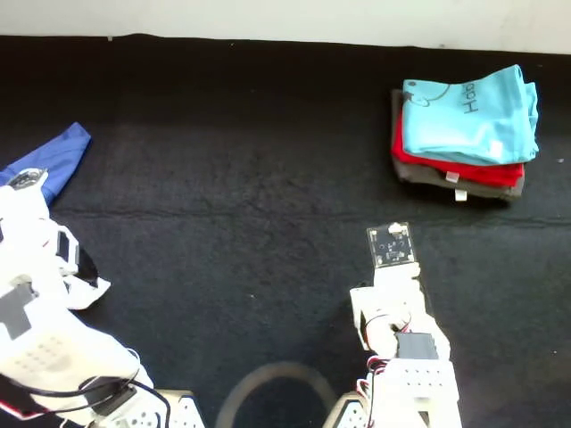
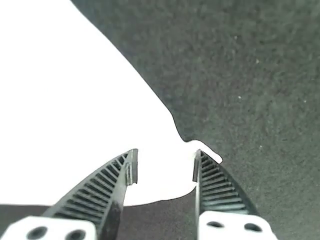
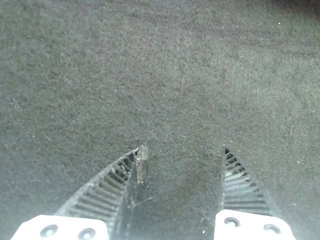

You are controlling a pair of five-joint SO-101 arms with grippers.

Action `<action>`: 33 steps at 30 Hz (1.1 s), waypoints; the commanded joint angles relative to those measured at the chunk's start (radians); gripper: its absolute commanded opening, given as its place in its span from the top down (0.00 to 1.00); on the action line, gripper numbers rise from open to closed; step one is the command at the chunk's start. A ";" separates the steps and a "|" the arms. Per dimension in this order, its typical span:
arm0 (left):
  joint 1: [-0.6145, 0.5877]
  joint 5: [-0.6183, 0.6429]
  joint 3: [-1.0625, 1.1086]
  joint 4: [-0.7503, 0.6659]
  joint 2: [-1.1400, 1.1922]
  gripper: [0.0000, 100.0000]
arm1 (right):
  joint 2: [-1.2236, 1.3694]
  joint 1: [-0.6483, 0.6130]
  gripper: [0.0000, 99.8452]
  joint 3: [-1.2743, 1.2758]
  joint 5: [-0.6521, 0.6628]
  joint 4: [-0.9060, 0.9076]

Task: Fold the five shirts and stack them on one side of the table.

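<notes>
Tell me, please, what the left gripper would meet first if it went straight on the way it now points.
Most likely the white shirt: the left gripper points at its edge, with open fingers to either side of the cloth's tip. Whether they touch it is unclear.

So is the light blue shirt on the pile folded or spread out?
Folded. The light blue shirt lies as a compact rectangle atop the red shirt and grey shirt.

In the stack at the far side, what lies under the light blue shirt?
A red shirt sits directly beneath the light blue shirt, and a grey shirt under that, on the black table. Just their edges show; the rest is covered.
</notes>
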 commanded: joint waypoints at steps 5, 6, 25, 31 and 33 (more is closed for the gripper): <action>0.004 -0.011 -0.140 -0.014 0.114 0.98 | -0.015 -0.002 0.78 0.033 -0.002 -0.015; 0.004 -0.008 -0.150 -0.014 0.117 1.00 | -0.015 -0.002 0.78 0.033 -0.002 -0.015; 0.723 0.100 -0.340 0.255 -0.483 0.99 | -0.015 -0.002 0.78 0.035 -0.002 -0.016; 0.964 0.097 -0.601 0.250 -0.619 0.99 | -0.015 -0.002 0.78 0.036 -0.002 -0.036; 1.023 0.100 -0.700 0.250 -0.627 0.99 | -0.015 -0.002 0.78 0.036 -0.002 -0.036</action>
